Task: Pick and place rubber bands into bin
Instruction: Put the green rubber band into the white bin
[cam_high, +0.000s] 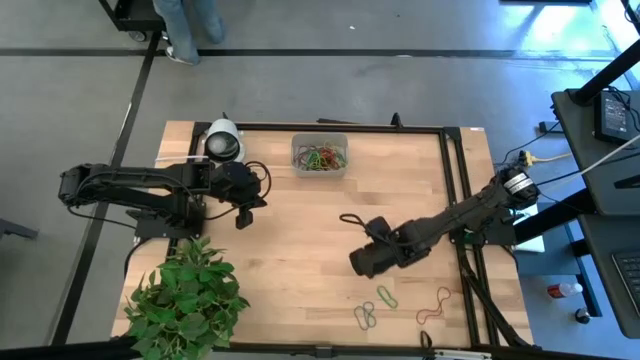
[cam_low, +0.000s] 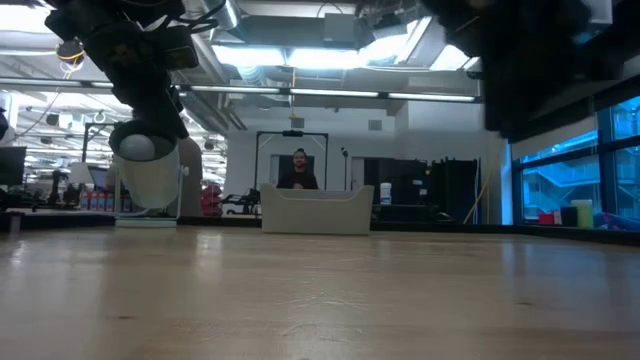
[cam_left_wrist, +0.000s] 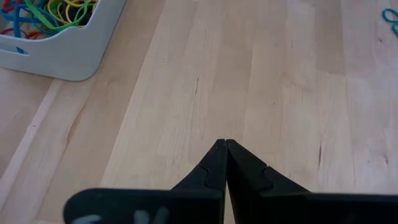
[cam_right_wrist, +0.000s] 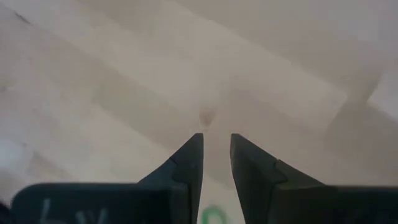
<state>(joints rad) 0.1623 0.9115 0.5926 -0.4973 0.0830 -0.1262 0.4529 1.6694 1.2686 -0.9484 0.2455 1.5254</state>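
Loose rubber bands (cam_high: 375, 305) lie at six o'clock of the right gripper (cam_high: 361, 262), its fingers slightly parted and empty. Light and floppy; pinch one strand. The left gripper (cam_high: 243, 214) waits, pressed closed, at eight o'clock of the bin (cam_high: 319, 156).

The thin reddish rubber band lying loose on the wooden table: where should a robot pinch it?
Pinch one long side of the thin reddish rubber band near its middle, coming straight down from above. It lies flat and limp on the wooden table, drawn into a narrow loop, so a sideways approach would probably only push it along. The right end effector hangs nearer to it.
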